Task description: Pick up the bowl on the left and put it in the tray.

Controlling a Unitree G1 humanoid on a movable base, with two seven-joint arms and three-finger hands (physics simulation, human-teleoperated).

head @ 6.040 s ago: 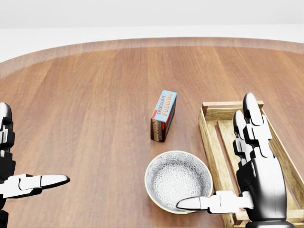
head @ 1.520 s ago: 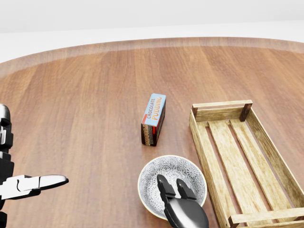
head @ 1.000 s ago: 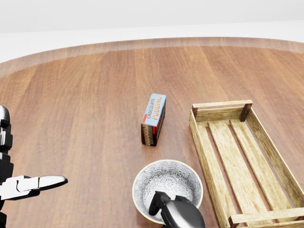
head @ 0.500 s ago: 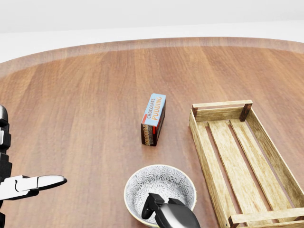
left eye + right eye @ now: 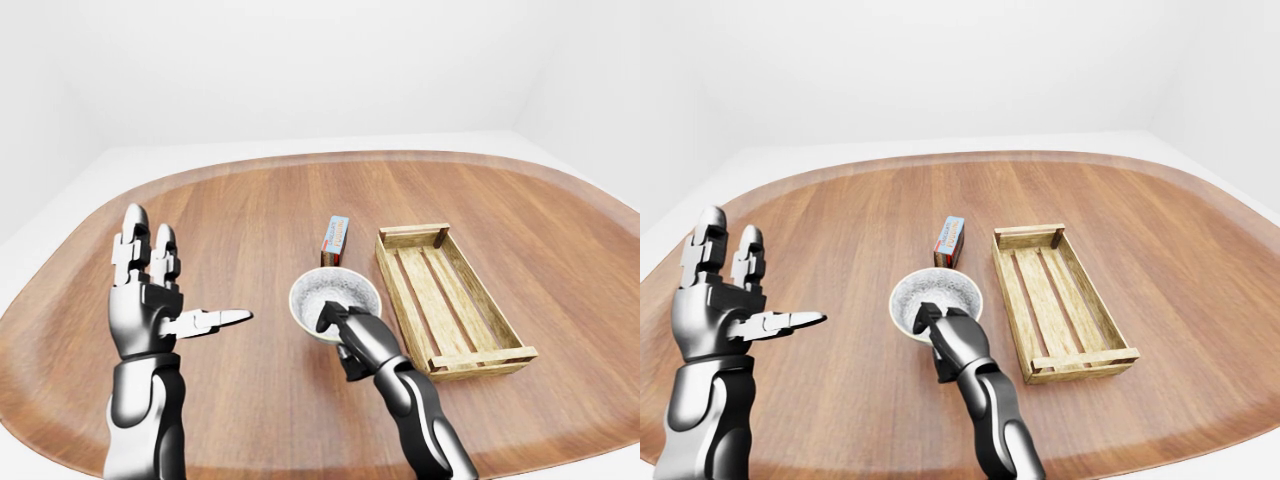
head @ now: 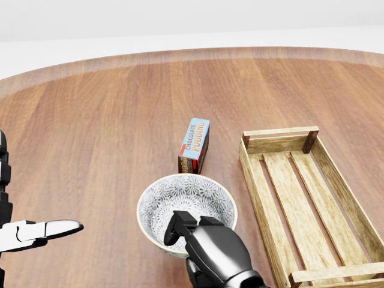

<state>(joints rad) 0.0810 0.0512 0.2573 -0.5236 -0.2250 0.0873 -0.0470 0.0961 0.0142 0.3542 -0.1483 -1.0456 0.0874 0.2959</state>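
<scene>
The patterned grey-white bowl (image 6: 183,205) hangs above the wooden table, held by its near rim. My right hand (image 6: 198,243) is shut on that rim, one finger hooked inside the bowl. To the right lies the slatted wooden tray (image 6: 300,201), with nothing in it. My left hand (image 5: 160,300) is raised at the left of the left-eye view, open with fingers spread, well away from the bowl.
A chocolate pudding box (image 6: 194,146) stands on its edge just above the bowl in the head view, left of the tray's top corner. The round wooden table (image 6: 108,120) stretches wide to the left and top.
The bowl has risen off the table in my right hand and drifted left, appearing larger and now overlapping the pudding box's lower end. The left hand has barely moved.
</scene>
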